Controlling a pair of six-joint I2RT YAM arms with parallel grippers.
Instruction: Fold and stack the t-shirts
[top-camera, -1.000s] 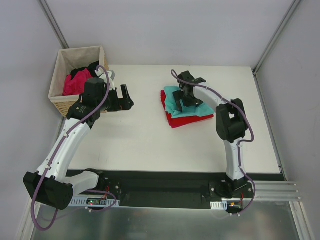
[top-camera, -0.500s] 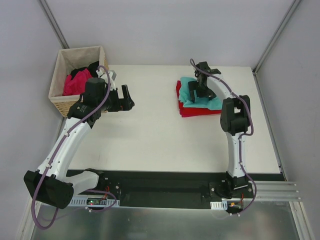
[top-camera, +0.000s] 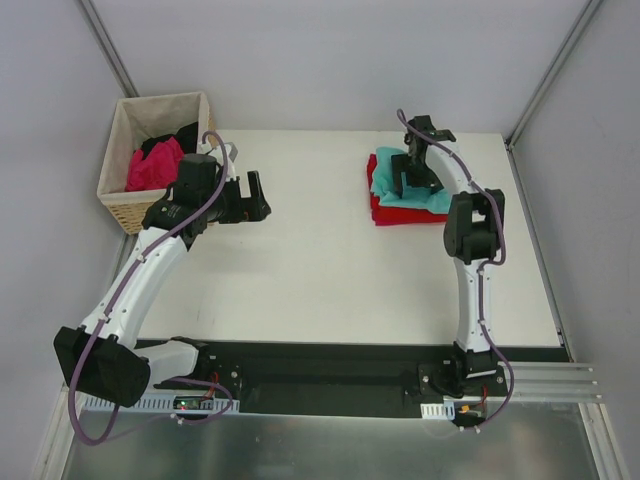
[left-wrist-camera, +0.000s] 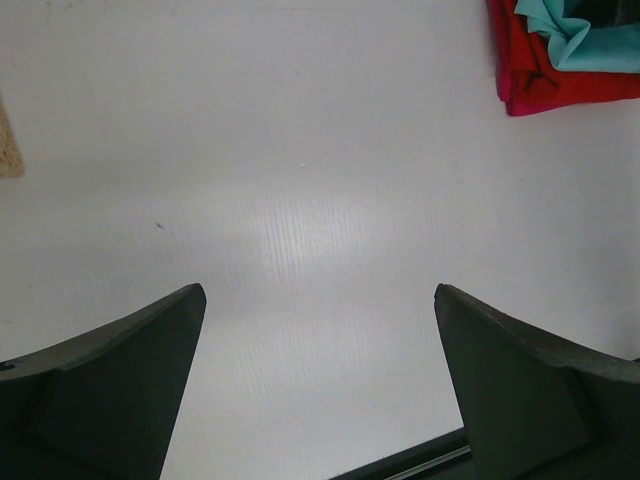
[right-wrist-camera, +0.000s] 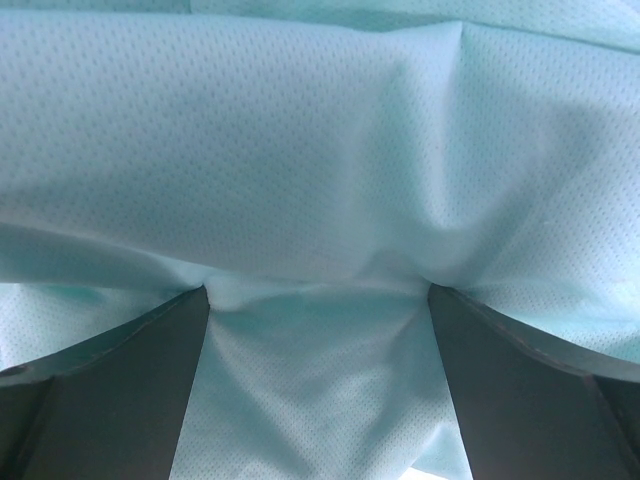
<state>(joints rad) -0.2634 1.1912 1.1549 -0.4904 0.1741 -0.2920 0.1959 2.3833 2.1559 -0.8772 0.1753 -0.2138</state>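
Left claw: your left claw (top-camera: 257, 197) stands wide open with nothing between its fingers. It hangs over bare bench (top-camera: 320, 270) near the left edge, just beside the basket (top-camera: 130, 110).
Right claw: your right claw (right-wrist-camera: 318, 292) is spread wide, fingers down on the teal t-shirt (top-camera: 432, 198). The wrist view shows cloth puckered up between the two fingers. They seem to press into it rather than pinch it, though the view is too close to be sure.
Teal t-shirt: folded, lying on top of the red t-shirt (top-camera: 395, 212) near the bench's far right corner.
Red t-shirt: folded flat on the bench under the teal one. You can see its edge along the left and near sides of the stack.
Basket: at the bench's far left corner. It holds the magenta-pink t-shirt (top-camera: 152, 168), bunched, with the black t-shirt (top-camera: 185, 133) behind it, also unfolded.
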